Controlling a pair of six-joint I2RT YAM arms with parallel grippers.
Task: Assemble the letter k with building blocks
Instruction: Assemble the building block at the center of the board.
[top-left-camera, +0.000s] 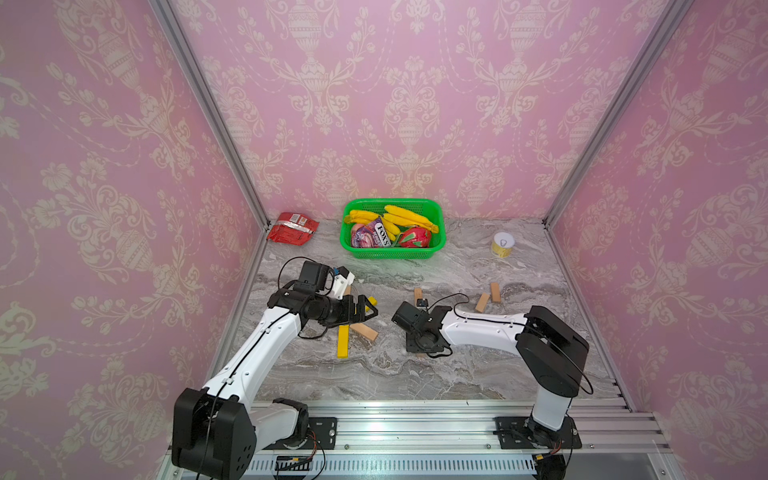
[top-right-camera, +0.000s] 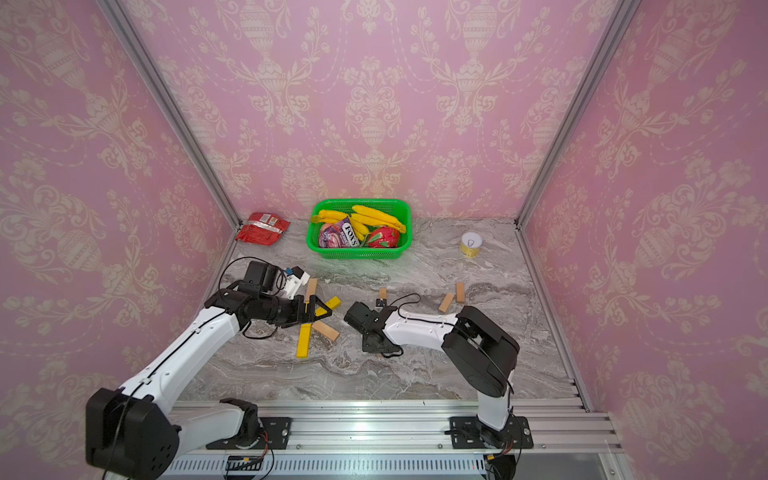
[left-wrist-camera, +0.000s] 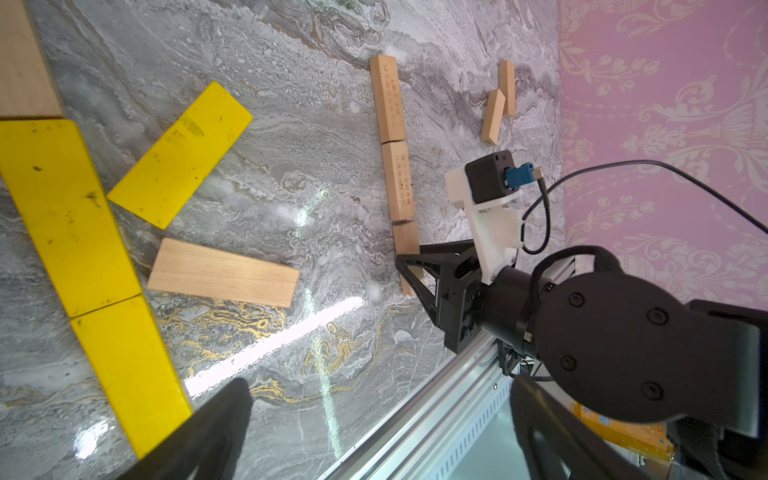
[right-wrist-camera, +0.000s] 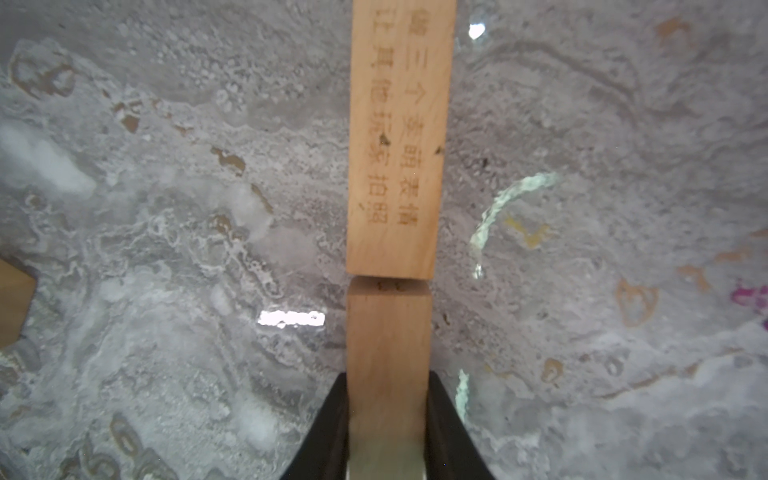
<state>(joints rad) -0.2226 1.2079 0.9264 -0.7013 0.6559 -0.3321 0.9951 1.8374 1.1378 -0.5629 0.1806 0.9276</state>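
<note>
My right gripper (right-wrist-camera: 388, 399) is pinched tight on the two long sides of a flat tan wooden block (right-wrist-camera: 388, 340). That block lies near the middle of the grey marble table (right-wrist-camera: 166, 208). It sits end to end with a second tan block (right-wrist-camera: 399, 145) that has writing burnt into it. A third tan block (left-wrist-camera: 388, 99) carries the line on toward twelve o'clock.

My left gripper (top-left-camera: 368, 308) is spread wide open and holds nothing. It hangs over the yellow-and-wood letter K (left-wrist-camera: 62, 208) at nine o'clock. At three o'clock lie a slanted tan block (top-left-camera: 482, 302) and a straight tan block (top-left-camera: 495, 292), right beside each other.
</note>
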